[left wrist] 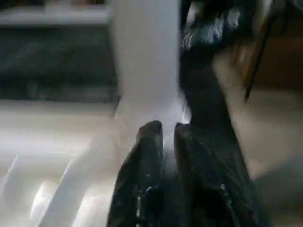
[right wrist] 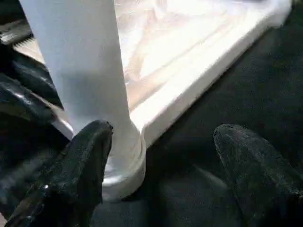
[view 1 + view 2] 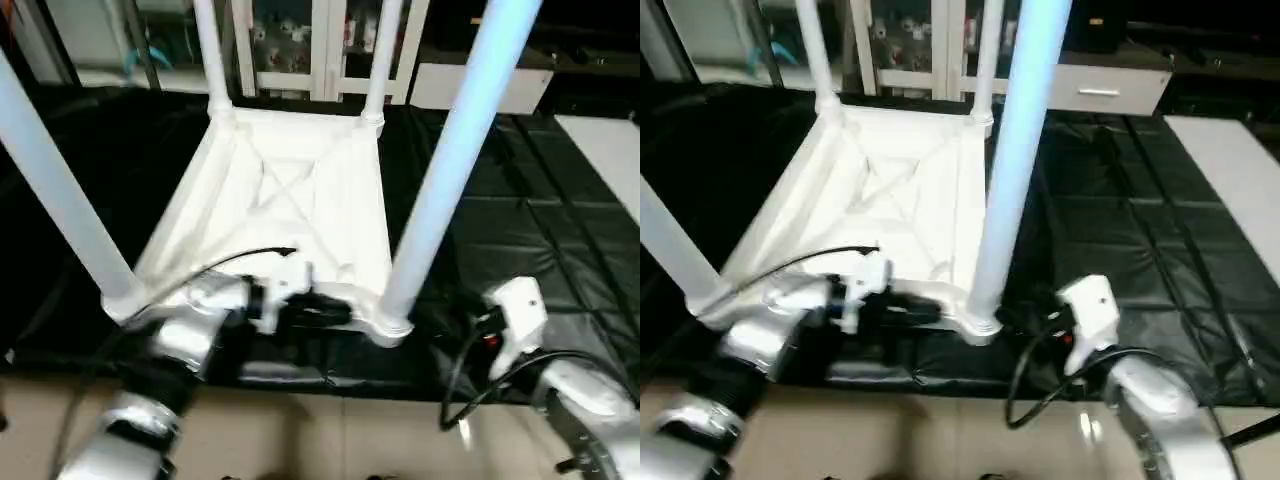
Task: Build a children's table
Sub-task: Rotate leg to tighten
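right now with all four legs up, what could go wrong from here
1. The left pincer sits at the table top rim right beside the near right leg; pulling out sideways could knock that leg askew in its socket.
2. The right pincer stands open, one finger close against the same leg's base, so a swing could nudge it.
3. The upturned table could slide on the black mat.

Left gripper [image 1: 163, 135] jaws nearly closed; right gripper [image 2: 161, 142] jaws wide.
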Robot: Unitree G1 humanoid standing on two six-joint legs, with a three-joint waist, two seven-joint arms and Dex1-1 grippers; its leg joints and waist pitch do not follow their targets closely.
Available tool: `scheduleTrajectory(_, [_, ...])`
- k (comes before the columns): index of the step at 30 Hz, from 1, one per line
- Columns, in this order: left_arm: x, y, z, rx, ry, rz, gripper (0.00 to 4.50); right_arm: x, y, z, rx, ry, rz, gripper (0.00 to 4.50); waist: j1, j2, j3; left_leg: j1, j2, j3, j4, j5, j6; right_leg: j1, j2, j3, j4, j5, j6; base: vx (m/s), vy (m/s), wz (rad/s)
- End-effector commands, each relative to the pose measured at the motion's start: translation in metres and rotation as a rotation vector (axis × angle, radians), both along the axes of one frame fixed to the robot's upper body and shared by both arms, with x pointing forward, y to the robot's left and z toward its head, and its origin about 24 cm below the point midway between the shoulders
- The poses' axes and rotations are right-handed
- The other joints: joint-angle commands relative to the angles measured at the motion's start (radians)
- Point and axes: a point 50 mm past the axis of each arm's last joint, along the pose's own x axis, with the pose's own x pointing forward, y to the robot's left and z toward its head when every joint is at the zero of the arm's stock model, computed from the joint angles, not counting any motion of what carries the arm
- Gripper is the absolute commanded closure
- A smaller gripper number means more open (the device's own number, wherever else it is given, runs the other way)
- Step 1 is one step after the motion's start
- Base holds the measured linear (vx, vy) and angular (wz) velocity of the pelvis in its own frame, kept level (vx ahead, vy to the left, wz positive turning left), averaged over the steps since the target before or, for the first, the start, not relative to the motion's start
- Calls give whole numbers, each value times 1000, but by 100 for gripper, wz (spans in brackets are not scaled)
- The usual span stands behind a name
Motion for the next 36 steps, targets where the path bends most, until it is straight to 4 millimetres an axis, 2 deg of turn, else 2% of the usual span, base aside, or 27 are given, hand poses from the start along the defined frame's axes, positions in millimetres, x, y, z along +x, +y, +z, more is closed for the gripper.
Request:
scheduleTrajectory(1, [-2, 12, 23, -113, -81, 102, 372, -3, 4, 8, 48, -38, -16, 75, 4, -8, -63, 1, 12, 2, -74, -218, 59, 58, -11, 17, -44, -181, -211, 0, 0, 0])
scheduleTrajectory(2, [-3, 13, 24, -124, -86, 116, 360, -3, 4, 8, 54, -39, -19, 75, 4, -7, -63, 1, 16, -1, -75, -222, 56, 62, -15, 18, -40, -174, -215, 0, 0, 0])
scheduleTrajectory(3, [-8, 16, 26, -154, -88, 151, 351, -4, 5, 9, 66, -49, -31, 75, 4, -6, -58, 3, 14, 2, -77, -241, 57, 56, -11, 18, -48, -204, -211, 0, 0, 0])
scheduleTrajectory(4, [-13, 20, 28, -181, -97, 188, 347, -6, 7, 11, 92, -51, -35, 58, 2, -6, -59, 4, 15, 2, -77, -251, 54, 57, -11, 18, -48, -215, -207, 0, 0, 0])
scheduleTrajectory(5, [-18, 23, 29, -204, -104, 223, 337, -8, 9, 12, 111, -53, -35, 42, 1, -5, -55, 3, 16, 0, -81, -281, 42, 56, -10, 18, -53, -262, -188, 0, 0, 0])
scheduleTrajectory(8, [-30, 32, 31, -268, -124, 349, 318, -15, 11, 13, 122, -64, -26, 36, 2, -3, -55, 7, 16, 0, -82, -304, 28, 50, -6, 20, -59, -300, -160, 0, 0, 0])
scheduleTrajectory(10, [-40, 41, 30, -311, -158, 469, 296, -17, 7, 12, 118, -76, -61, 9, 1, -4, -50, 3, 19, -2, -86, -332, 18, 51, -7, 20, -63, -320, -146, 0, 0, 0])
scheduleTrajectory(11, [-45, 46, 28, -333, -179, 535, 291, -18, 5, 12, 129, -78, -74, 3, 3, 4, -50, 9, 16, -3, -87, -373, 8, 44, -4, 19, -72, -381, -118, 0, 0, 0])
scheduleTrajectory(12, [-47, 47, 28, -340, -186, 557, 286, -18, 4, 12, 134, -79, -78, 0, 0, 0, -49, 7, 16, -4, -87, -382, 7, 44, -3, 20, -74, -388, -111, 0, 0, 0])
scheduleTrajectory(13, [-53, 53, 28, -367, -239, 618, 279, -20, 2, 12, 140, -79, -63, 0, -1, -5, -48, 1, 13, -7, -89, -393, 5, 47, -4, 18, -78, -421, -89, 0, 0, 0])
scheduleTrajectory(15, [-58, 58, 28, -398, -268, 667, 260, -21, 1, 12, 136, -84, -45, 0, 0, -6, -48, 5, 12, -7, -87, -402, 6, 41, -2, 19, -83, -445, -66, 0, 0, 0])
scheduleTrajectory(16, [-58, 58, 28, -398, -268, 667, 254, -21, 1, 12, 136, -84, -45, 0, 0, -6, -48, 4, 12, -8, -88, -403, 5, 42, -3, 19, -83, -448, -62, 0, 0, 0])
scheduleTrajectory(17, [-70, 74, 30, -439, -365, 808, 254, -25, 0, 15, 152, -113, -15, 0, 0, -11, -49, 3, 13, -9, -87, -404, 8, 40, -2, 19, -84, -453, -52, 0, 0, 0])
scheduleTrajectory(19, [-74, 79, 29, -437, -407, 851, 236, -25, -1, 17, 157, -127, -6, 0, -2, -13, -46, -6, 13, -11, -89, -400, 14, 44, -3, 17, -86, -460, -37, 0, 0, 0])
scheduleTrajectory(20, [-78, 83, 29, -437, -438, 892, 218, -25, 0, 17, 160, -138, 0, 0, -1, -15, -47, -2, 12, -10, -87, -405, 15, 41, -2, 18, -87, -475, -29, 0, 0, 0])
scheduleTrajectory(21, [-84, 90, 30, -457, -510, 1005, 215, -24, 3, 19, 175, -170, -2, 0, -4, -16, -49, -2, 12, -12, -87, -408, 13, 39, -1, 18, -87, -478, -21, 0, 0, 0])
scheduleTrajectory(22, [-86, 92, 31, -464, -528, 1037, 215, -23, 4, 20, 185, -177, -1, 0, -9, -23, -49, -7, 13, -13, -86, -407, 13, 40, -1, 16, -88, -475, -13, 0, 0, 0])
scheduleTrajectory(23, [-89, 95, 33, -470, -557, 1084, 211, -23, 9, 21, 212, -183, 11, 0, -8, -20, -48, -7, 12, -15, -87, -411, 11, 39, -2, 15, -88, -489, -8, 0, 0, 0])
scheduleTrajectory(24, [-90, 95, 33, -471, -562, 1091, 202, -23, 9, 22, 217, -183, 13, 0, -9, -19, -48, -1, 12, -16, -86, -424, 7, 34, -1, 15, -92, -513, -2, 0, 0, 0])
scheduleTrajectory(25, [-91, 97, 35, -469, -585, 1103, 177, -22, 12, 23, 223, -188, 15, 0, -9, -20, -50, 0, 12, -19, -88, -431, 0, 33, 3, 16, -91, -493, -2, 0, 0, 0])
scheduleTrajectory(26, [-92, 102, 41, -477, -633, 1158, 177, -18, 15, 23, 226, -204, 5, 0, -9, -20, -50, 0, 12, -19, -88, -431, 0, 33, 3, 16, -91, -493, -2, 0, 0, 0])
scheduleTrajectory(27, [-92, 106, 45, -479, -670, 1191, 172, -14, 16, 24, 235, -220, -15, 0, -10, -28, -50, -1, 11, -22, -88, -443, -4, 34, 3, 15, -87, -484, -4, 0, 0, 0])
scheduleTrajectory(28, [-92, 108, 47, -480, -688, 1205, 168, -12, 17, 25, 242, -229, -29, 0, -11, -32, -51, -2, 11, -22, -87, -439, -4, 33, 3, 14, -87, -481, -3, 0, 0, 0])
scheduleTrajectory(31, [-91, 113, 51, -470, -736, 1234, 143, -4, 17, 26, 250, -258, -75, 0, -10, -27, -52, 0, 8, -25, -88, -434, -11, 33, 4, 15, -84, -458, -6, 0, 0, 0])
scheduleTrajectory(33, [-92, 120, 55, -455, -796, 1282, 130, 4, 17, 26, 263, -282, -118, 0, -10, -34, -53, 2, 8, -25, -87, -441, -12, 31, 6, 14, -83, -438, -9, 0, 0, 0])
scheduleTrajectory(34, [-92, 121, 56, -451, -810, 1293, 124, 7, 18, 27, 270, -286, -131, 0, -11, -33, -56, -2, 8, -27, -89, -437, -12, 36, 4, 14, -79, -426, -14, 0, 0, 0])
scheduleTrajectory(36, [-91, 123, 57, -443, -826, 1309, 99, 11, 19, 27, 284, -289, -143, 0, -9, -32, -56, 1, 8, -28, -89, -433, -14, 36, 6, 15, -77, -402, -21, 0, 0, 0])
